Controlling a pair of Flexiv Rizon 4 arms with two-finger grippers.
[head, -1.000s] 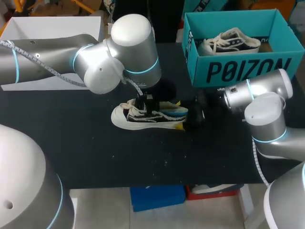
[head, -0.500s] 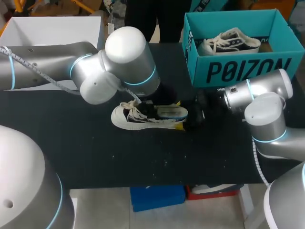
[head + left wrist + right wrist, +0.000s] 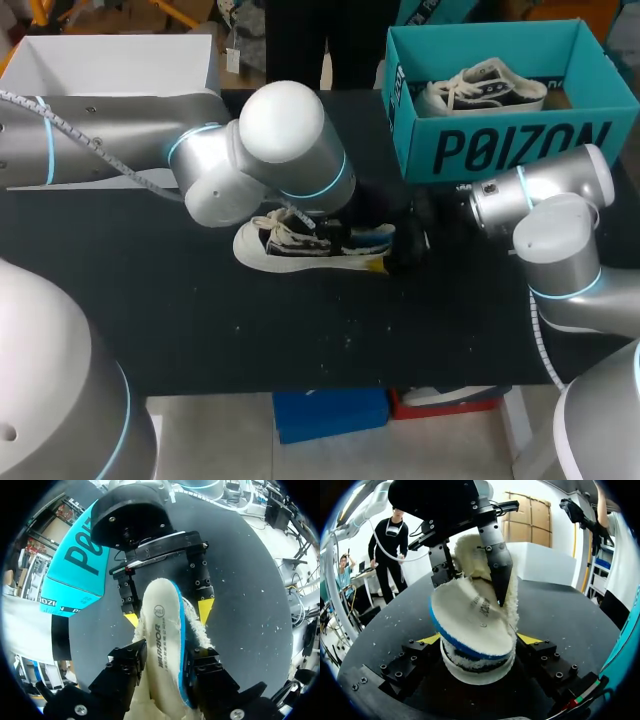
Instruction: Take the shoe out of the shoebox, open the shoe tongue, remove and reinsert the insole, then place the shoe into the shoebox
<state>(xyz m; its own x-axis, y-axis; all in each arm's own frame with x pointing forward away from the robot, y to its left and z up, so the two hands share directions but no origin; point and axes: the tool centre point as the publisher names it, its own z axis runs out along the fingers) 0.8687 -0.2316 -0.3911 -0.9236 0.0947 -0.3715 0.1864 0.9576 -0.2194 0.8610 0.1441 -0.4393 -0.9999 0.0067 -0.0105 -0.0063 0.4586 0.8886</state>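
A black-and-white laced shoe (image 3: 285, 248) stands on its sole in the middle of the black table. My right gripper (image 3: 398, 245) stands wide at the heel, its yellow tips (image 3: 430, 639) pressed against both sides of the heel (image 3: 475, 667). A white insole with a blue edge (image 3: 160, 630) sticks up out of the fleece-lined opening. My left gripper (image 3: 162, 657) reaches down from above with a black finger (image 3: 131, 656) at each long edge of the insole (image 3: 470, 615). The teal shoebox (image 3: 500, 150) stands at the back right.
A second shoe (image 3: 480, 88) lies inside the shoebox. A white open box (image 3: 110, 60) sits at the back left. My left arm's thick wrist (image 3: 285, 140) hangs over the toe half of the shoe and hides part of it.
My left arm has swung right over the shoe. Its fingers spread off the insole, then began to close on it again. The right arm and the shoe have stayed put.
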